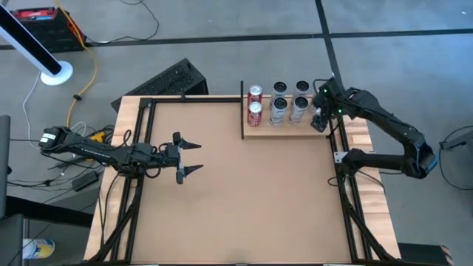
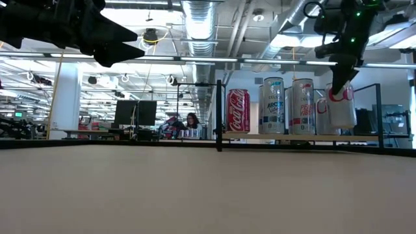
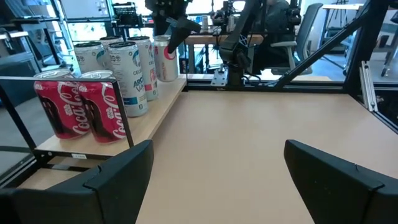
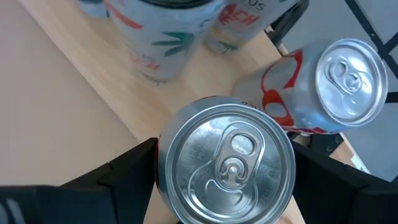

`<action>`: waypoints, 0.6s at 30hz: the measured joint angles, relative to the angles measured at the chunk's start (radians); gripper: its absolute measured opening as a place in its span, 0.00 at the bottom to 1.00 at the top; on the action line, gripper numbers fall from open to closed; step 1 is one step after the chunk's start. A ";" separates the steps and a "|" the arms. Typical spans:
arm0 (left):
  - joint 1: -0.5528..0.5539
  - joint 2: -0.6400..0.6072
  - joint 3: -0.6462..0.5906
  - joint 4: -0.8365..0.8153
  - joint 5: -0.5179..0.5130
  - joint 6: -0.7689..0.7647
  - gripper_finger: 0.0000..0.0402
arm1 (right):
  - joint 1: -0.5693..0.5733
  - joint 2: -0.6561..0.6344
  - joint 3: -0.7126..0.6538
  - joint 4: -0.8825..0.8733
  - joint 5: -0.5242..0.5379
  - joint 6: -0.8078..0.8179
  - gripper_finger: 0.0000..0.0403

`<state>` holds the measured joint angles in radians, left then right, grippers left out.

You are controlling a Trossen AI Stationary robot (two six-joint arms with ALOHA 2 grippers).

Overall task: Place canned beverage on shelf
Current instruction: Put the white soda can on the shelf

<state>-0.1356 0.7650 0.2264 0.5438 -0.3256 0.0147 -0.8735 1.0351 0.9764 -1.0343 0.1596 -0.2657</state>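
The shelf (image 1: 288,131) is a pale wood board at the table's far right, with a black upright bar (image 1: 242,111) on its left short edge. My right gripper (image 1: 319,118) is over the shelf's right end, pointing steeply down and shut on a canned beverage (image 4: 227,165), whose silver top fills the right wrist view. In the low view the gripper (image 2: 339,84) reaches down onto a white can with red print (image 2: 342,107). My left gripper (image 1: 199,157) hangs open and level over the table's left half, holding nothing. My right gripper pinches the can by its two opposite side walls (image 4: 163,155), just under the top rim, one finger (image 4: 127,171) on each side. The fingers come from above, slanting steeply down. The can stands upright in the hold. Whether its base rests on the shelf, I cannot tell.
Two red cola cans (image 1: 255,103) stand at the shelf's left end, with several white cans (image 1: 290,102) beside them. Another white can with red print (image 4: 339,81) stands close to the held one. Black frame rails (image 1: 347,207) run along the table's side edges.
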 joint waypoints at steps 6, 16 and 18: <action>0.000 0.000 0.000 0.000 0.000 0.000 0.86 | -0.034 0.014 0.000 0.017 -0.012 -0.001 0.84; 0.000 0.000 0.000 -0.001 0.006 -0.005 0.86 | -0.046 0.077 0.000 0.015 -0.032 -0.013 0.84; 0.000 0.000 0.000 -0.003 0.006 -0.007 0.86 | -0.046 0.077 0.000 0.014 -0.032 -0.013 0.84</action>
<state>-0.1359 0.7650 0.2264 0.5411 -0.3191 0.0072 -0.9194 1.1126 0.9764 -1.0199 0.1276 -0.2790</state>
